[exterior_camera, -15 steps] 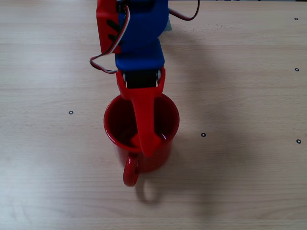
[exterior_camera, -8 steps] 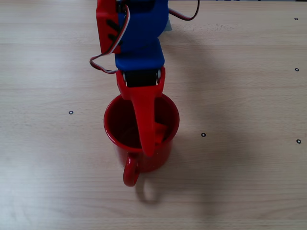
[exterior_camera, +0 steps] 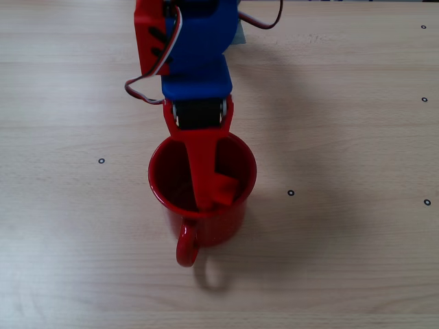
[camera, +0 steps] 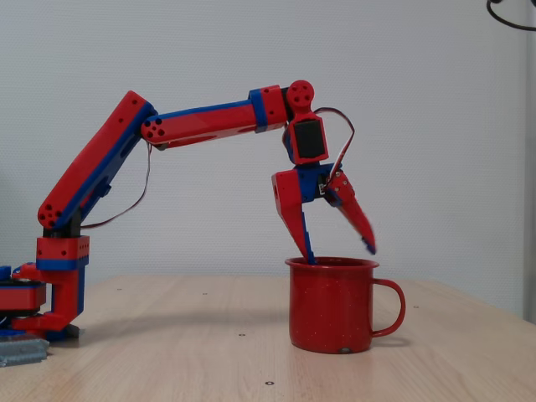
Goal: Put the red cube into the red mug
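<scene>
- My fingers are spread wide apart, right over the red mug on the desk.
- The red cube sits just beside my lower finger, inside the mug's rim.

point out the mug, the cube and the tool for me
mug (camera: 331, 306): side fixed view, on its outer wall.
cube (exterior_camera: 224, 190): overhead fixed view, on its top face, inside the mug's rim.
tool (camera: 339, 247): side fixed view, midway between its spread fingertips, above the mug.
</scene>
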`<state>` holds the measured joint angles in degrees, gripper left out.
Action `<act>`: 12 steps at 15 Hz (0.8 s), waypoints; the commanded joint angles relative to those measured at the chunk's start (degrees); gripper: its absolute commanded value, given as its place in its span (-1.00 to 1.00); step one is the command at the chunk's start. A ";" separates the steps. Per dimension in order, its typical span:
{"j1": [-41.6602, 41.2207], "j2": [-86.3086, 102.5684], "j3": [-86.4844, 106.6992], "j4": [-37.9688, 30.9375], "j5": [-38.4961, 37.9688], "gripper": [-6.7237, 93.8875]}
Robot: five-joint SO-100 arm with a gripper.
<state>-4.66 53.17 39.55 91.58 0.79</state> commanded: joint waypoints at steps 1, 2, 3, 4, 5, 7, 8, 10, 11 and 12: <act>0.88 11.34 -4.57 -1.05 1.14 -0.72; 0.97 12.30 -4.57 -0.88 1.23 -0.86; 1.14 13.18 -4.57 -0.62 1.23 -0.86; 1.41 14.15 -4.48 -0.53 1.41 -0.86; 1.67 15.12 -4.39 -0.35 1.41 -0.86; 2.29 18.81 -2.99 -0.70 1.67 -0.86; 2.55 21.80 -0.62 -1.85 1.67 -0.86; 3.16 28.56 4.04 -4.66 1.58 -0.86; 3.52 32.96 7.73 -6.50 1.49 -0.86; 3.78 38.32 12.22 -7.91 1.58 -0.86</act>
<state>-1.41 82.88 51.15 85.08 1.32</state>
